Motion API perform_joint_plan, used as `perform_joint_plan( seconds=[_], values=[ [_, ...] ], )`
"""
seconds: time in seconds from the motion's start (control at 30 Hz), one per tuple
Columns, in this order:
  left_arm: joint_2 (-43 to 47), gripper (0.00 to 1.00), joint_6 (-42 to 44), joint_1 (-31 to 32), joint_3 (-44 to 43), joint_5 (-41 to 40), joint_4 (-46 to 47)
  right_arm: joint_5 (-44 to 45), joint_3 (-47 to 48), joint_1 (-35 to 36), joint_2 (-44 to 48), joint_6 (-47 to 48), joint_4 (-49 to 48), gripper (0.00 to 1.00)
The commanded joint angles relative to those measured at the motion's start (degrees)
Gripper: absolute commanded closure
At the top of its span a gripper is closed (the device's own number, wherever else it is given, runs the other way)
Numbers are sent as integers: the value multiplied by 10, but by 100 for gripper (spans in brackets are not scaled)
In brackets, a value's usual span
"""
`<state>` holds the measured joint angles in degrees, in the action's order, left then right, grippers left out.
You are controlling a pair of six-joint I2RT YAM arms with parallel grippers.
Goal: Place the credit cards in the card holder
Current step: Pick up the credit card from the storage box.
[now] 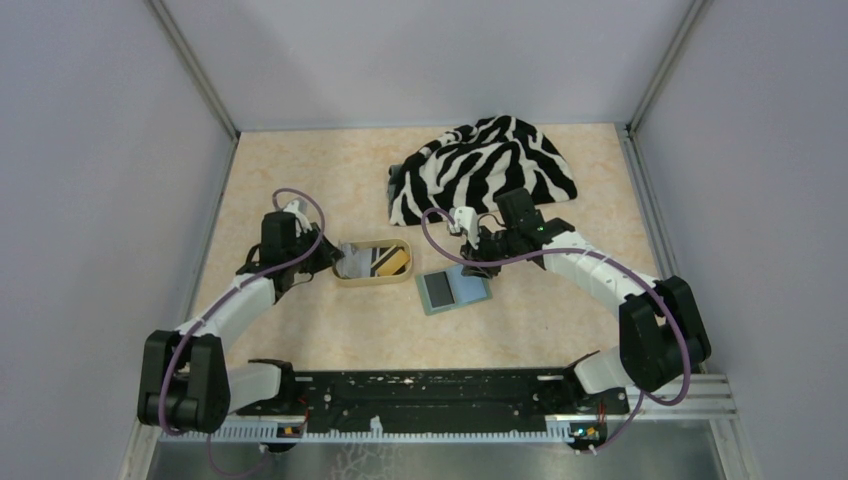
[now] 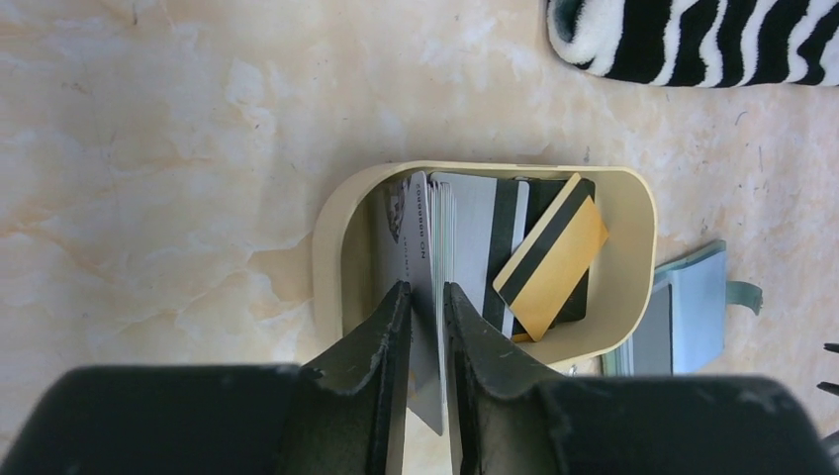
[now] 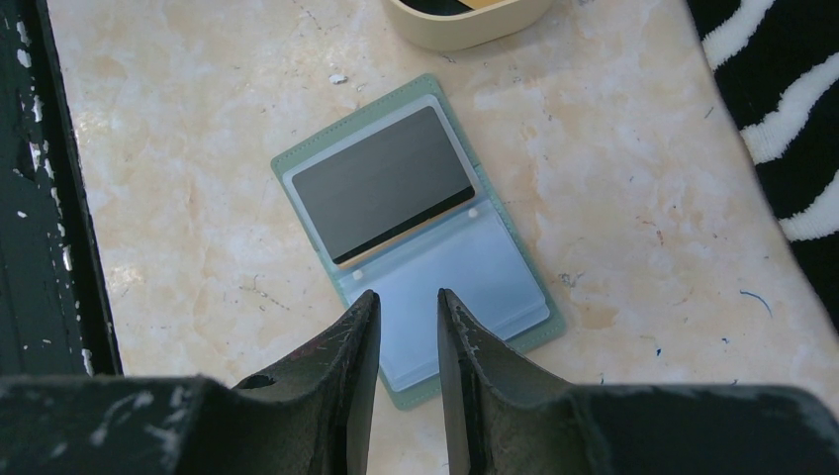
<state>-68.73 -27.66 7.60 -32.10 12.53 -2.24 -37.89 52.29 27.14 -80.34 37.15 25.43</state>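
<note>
The left wrist camera gave what the overhead one could not: the left gripper [image 2: 425, 292] sat at the left end of the tan oval tray [image 2: 633, 247], its fingers narrow on either side of a grey card [image 2: 420, 233] standing on edge, with more thin card edges packed just beside it. Whether the pads actually pinched that card could not be told. The other credit cards [image 2: 490, 233] lay flat along the tray, and a yellow card [image 2: 551, 269] with a dark stripe sat tilted on top of them. Only the right wrist camera showed the card holder [image 3: 495, 282] closely: it was open and flat, with a dark card [image 3: 381, 183] in one clear sleeve and pale blue lining showing through the other. The right gripper [image 3: 408, 297] hung over that second sleeve, fingers a narrow gap apart with nothing between them; contact with the holder could not be told. The overhead view alone gave the layout: the tray lay near the middle of the table [image 1: 300, 170], and the holder was just beside the tray's right end, toward the near edge. A zebra cloth [image 1: 485, 165] lay by the far edge, toward the right corner.
</note>
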Motion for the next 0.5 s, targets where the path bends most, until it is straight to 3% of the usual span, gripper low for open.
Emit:
perform_joint_plan(
  seconds=[0.0,0.2,0.33,0.47],
  values=[
    [12,78,-1,-4,2,-22,-12,-20,20,-6,15,8,-6,72],
    [26,86,0,-4,0,-42,-26,-22,21,-6,11,8,-5,72],
    [37,100,1,-4,-1,-54,-36,-22,21,-6,10,8,-5,72],
    [45,100,3,-4,-17,-73,-72,-23,21,-6,9,8,-5,72]
  ],
)
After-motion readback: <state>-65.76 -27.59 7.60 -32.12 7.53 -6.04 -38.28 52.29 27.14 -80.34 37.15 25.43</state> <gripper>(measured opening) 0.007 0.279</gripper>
